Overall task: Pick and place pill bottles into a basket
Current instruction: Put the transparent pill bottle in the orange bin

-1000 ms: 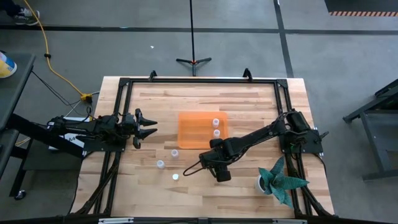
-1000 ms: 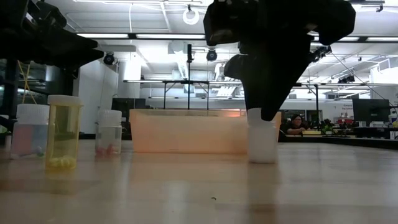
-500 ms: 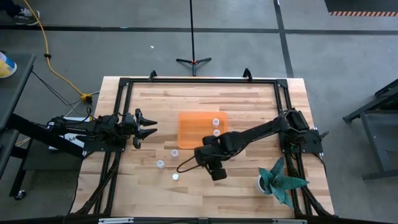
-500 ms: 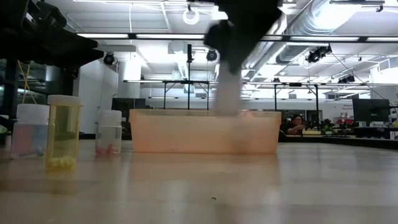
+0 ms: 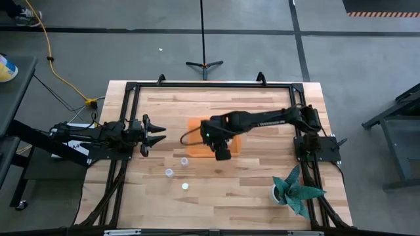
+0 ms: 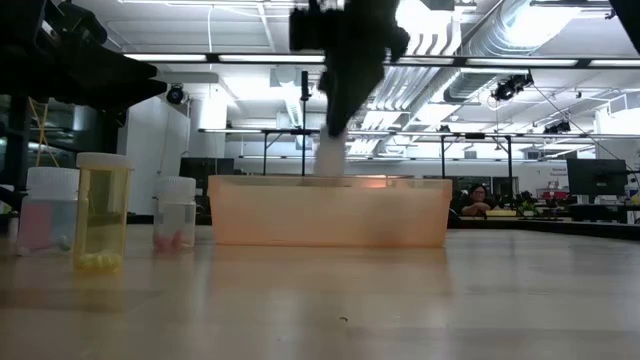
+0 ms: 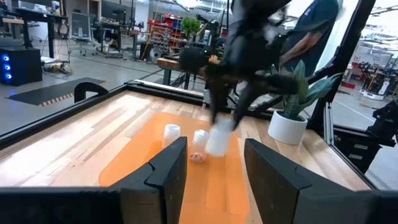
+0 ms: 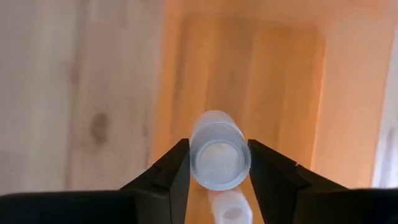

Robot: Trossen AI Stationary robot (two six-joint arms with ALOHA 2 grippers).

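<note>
R gripper (image 8: 214, 163) clamped on pill bottle (image 8: 219, 158), long axis vertical, basket (image 5: 194, 141) floor directly below it. Three more bottles (image 5: 169, 173) on desk, nearer L gripper (image 5: 157, 134), which waits open, well apart.

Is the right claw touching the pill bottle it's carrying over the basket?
Touching. The right wrist view shows the right claw with both fingers pressed against the sides of the pill bottle, above the basket.
</note>
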